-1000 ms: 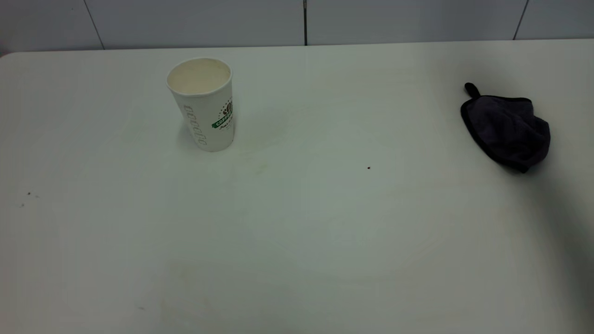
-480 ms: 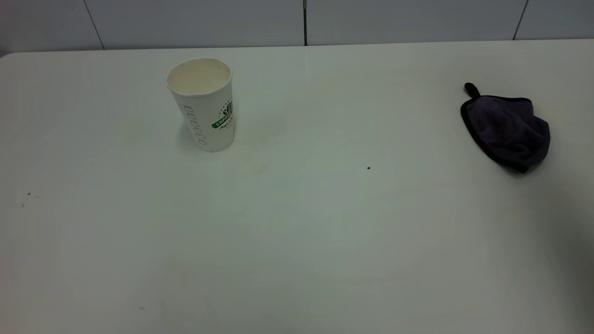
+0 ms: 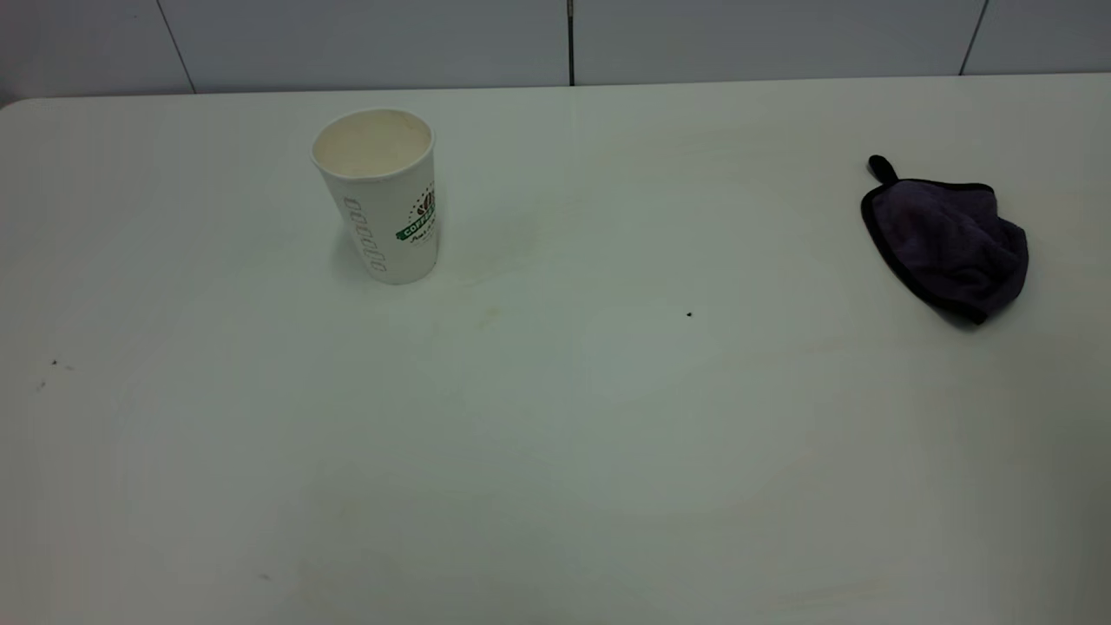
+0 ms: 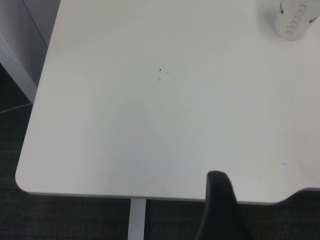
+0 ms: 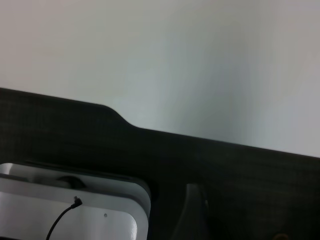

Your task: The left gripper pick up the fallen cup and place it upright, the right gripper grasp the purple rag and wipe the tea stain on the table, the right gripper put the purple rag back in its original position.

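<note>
Cup (image 3: 382, 195) upright on the table (image 3: 555, 486), in the upper left of the exterior frame, open mouth up, green logo facing right, grey lettering down its front.

From near to far in that frame: bare white tabletop across the lower half. A few tiny dark specks (image 3: 54, 363) at mid-left, and a single speck (image 3: 689, 314) just right of centre. A faint yellowish stain (image 3: 486, 314) just below and right of the cup, apart from its base. Rag (image 3: 950, 243) crumpled at the far right, dark purple with a black edge and a small loop at its upper left, well apart from the cup. Pale panelled wall (image 3: 347, 43) behind the table's far edge. Neither arm in this frame.

In the left wrist frame: left gripper (image 4: 220, 205) as one black tip at the bottom edge, off the table's near edge, holding nothing visible; open or closed cannot be told. Cup's base (image 4: 295, 22) in the upper right corner.

In the right wrist frame: right gripper (image 5: 195, 210) as a dim dark shape at the bottom, over dark floor (image 5: 225, 165) off the table edge; open or closed cannot be told.
</note>
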Action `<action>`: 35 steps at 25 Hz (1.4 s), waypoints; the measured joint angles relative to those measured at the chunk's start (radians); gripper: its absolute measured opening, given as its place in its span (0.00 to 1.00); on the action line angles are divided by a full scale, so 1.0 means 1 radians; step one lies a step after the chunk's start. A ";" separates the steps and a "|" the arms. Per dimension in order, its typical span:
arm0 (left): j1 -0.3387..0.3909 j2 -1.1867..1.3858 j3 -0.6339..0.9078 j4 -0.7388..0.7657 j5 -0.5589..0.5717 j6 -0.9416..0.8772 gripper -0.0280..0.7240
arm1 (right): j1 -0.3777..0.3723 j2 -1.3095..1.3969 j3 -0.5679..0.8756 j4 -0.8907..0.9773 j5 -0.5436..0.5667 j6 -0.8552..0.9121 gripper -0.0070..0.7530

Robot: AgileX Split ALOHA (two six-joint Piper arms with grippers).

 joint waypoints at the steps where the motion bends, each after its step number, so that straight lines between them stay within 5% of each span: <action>1: 0.000 0.000 0.000 0.000 0.000 0.000 0.73 | 0.000 -0.039 0.032 -0.002 -0.011 0.000 0.91; 11: 0.000 0.000 0.000 0.000 0.000 0.001 0.73 | 0.000 -0.410 0.264 -0.030 -0.118 0.004 0.89; 23: 0.000 0.000 0.000 0.000 0.000 0.001 0.73 | 0.000 -0.656 0.292 -0.036 -0.098 0.032 0.85; 35: 0.000 0.000 0.000 0.000 0.000 0.001 0.73 | 0.000 -0.671 0.292 -0.036 -0.097 0.032 0.59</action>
